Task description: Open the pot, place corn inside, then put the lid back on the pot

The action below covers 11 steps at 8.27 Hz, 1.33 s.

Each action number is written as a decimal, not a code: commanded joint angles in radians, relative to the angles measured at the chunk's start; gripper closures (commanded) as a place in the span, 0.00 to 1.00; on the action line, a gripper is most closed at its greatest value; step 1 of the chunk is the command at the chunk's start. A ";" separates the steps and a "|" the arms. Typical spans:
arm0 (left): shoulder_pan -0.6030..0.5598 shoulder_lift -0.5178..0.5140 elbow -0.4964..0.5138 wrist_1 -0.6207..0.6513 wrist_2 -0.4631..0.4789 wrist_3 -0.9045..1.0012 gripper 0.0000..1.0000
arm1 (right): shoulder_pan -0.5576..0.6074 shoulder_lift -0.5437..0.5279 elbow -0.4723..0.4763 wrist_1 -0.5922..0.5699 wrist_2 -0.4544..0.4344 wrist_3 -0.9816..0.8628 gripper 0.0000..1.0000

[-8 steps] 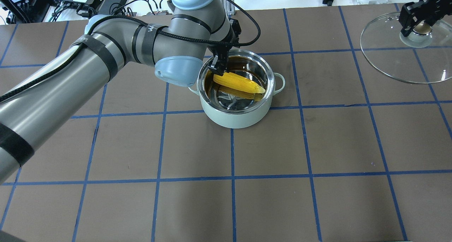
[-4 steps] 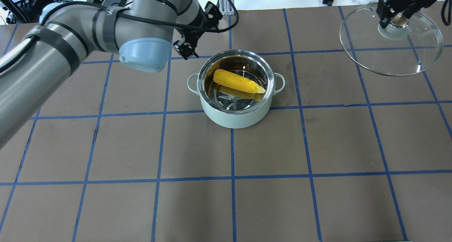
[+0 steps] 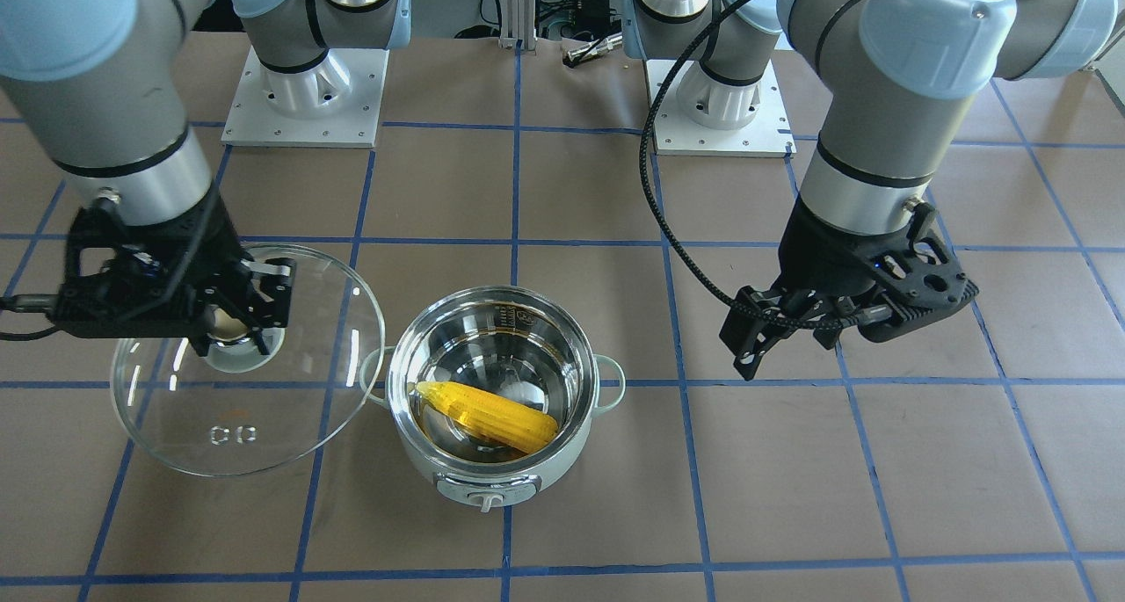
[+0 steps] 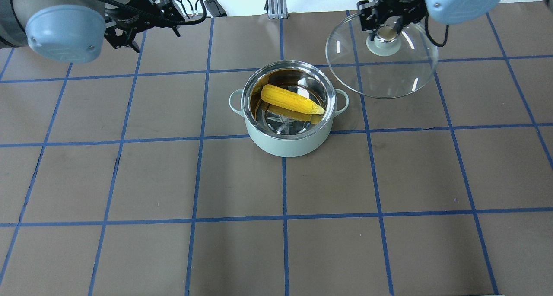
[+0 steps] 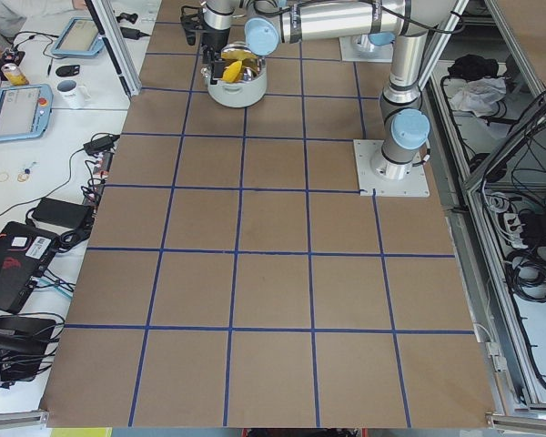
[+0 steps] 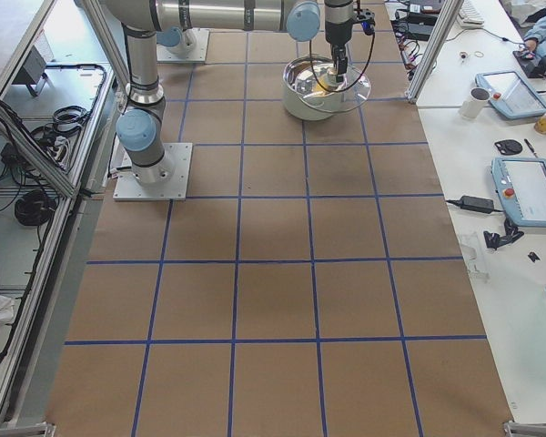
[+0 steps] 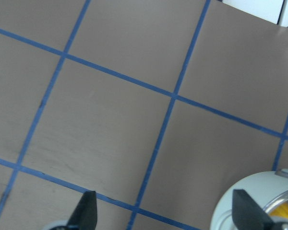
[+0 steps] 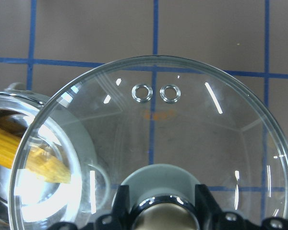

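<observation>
Yellow corn [image 4: 292,100] inside open pot [image 4: 288,141]

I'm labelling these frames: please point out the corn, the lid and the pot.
corn [image 4: 291,99], overhead view, middle of the cob.
lid [image 4: 389,77], overhead view, clear glass beside the knob.
pot [image 4: 285,147], overhead view, green outer wall.

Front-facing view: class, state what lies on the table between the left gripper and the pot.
Only bare table crossed by blue tape lines lies between the open left gripper and the pot; the front-facing view shows this.
</observation>
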 commanded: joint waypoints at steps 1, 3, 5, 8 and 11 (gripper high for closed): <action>0.020 0.065 -0.001 -0.145 0.084 0.138 0.00 | 0.149 0.070 -0.011 -0.071 0.002 0.209 0.91; 0.018 0.107 -0.003 -0.216 0.087 0.207 0.00 | 0.226 0.101 -0.009 -0.075 0.000 0.288 0.91; 0.012 0.108 -0.004 -0.198 0.086 0.207 0.00 | 0.249 0.136 -0.009 -0.112 0.000 0.322 0.91; 0.003 0.118 -0.016 -0.217 0.078 0.206 0.00 | 0.287 0.179 -0.008 -0.149 0.006 0.360 0.90; -0.003 0.111 -0.029 -0.230 0.081 0.206 0.00 | 0.309 0.195 -0.008 -0.157 -0.001 0.340 0.90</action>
